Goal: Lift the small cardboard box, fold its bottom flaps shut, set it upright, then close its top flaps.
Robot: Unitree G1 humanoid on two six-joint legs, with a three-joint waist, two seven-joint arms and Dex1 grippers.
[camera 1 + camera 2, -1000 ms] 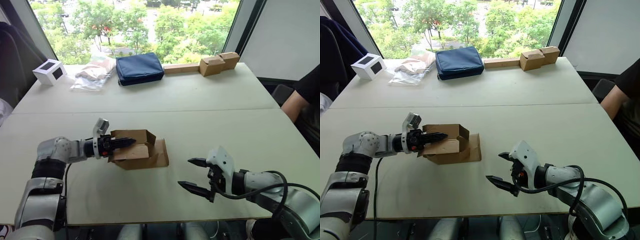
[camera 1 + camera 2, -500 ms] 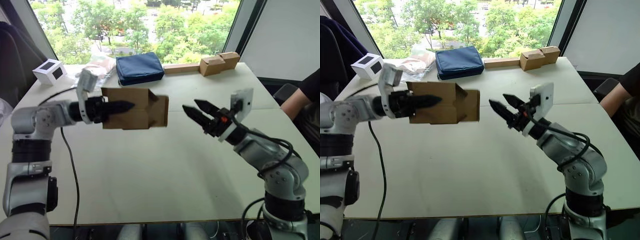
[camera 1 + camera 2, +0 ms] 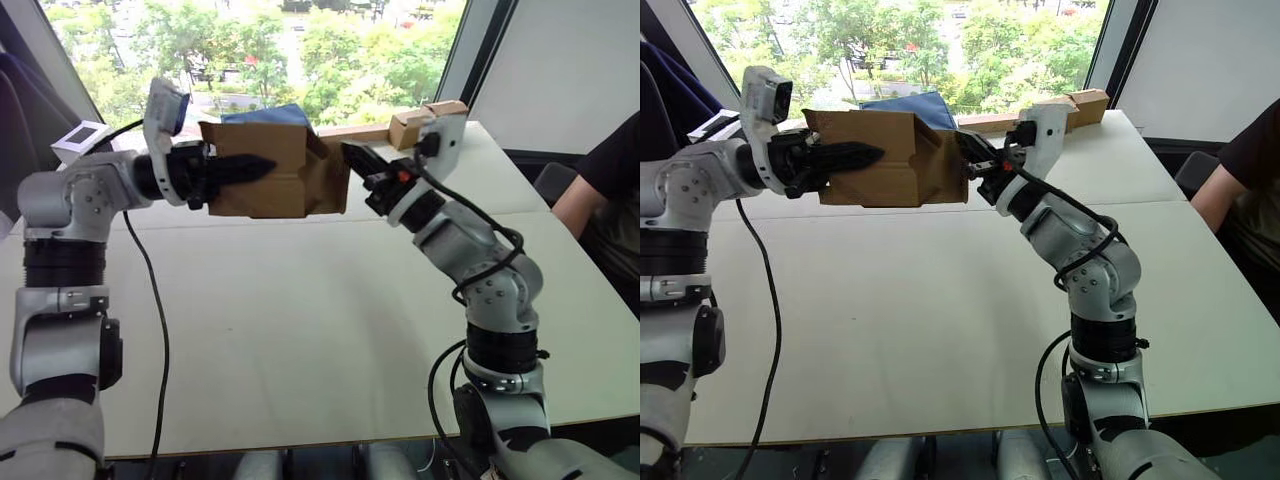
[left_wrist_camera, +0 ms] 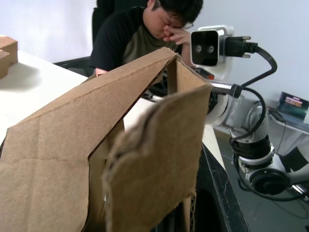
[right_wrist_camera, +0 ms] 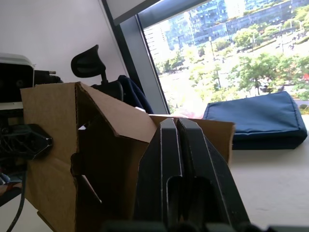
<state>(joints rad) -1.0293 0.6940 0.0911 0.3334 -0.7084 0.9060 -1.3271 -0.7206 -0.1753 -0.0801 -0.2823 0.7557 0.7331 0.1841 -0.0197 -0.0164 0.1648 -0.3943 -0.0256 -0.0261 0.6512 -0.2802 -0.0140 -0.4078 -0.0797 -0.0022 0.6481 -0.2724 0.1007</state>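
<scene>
We have raised the small cardboard box (image 3: 262,170) higher in our pinching left gripper (image 3: 250,167) (well above the table), and our right gripper (image 3: 358,160), fingers now pressed together, has reached the bottom flaps (image 3: 330,178); folding can begin.

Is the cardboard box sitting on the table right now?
No, the small cardboard box is held up in the air above the table by the left gripper.

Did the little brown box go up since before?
Yes. The small cardboard box was lying on the table; now the left claw holds it high in front of the window, hiding the blue bag.
</scene>
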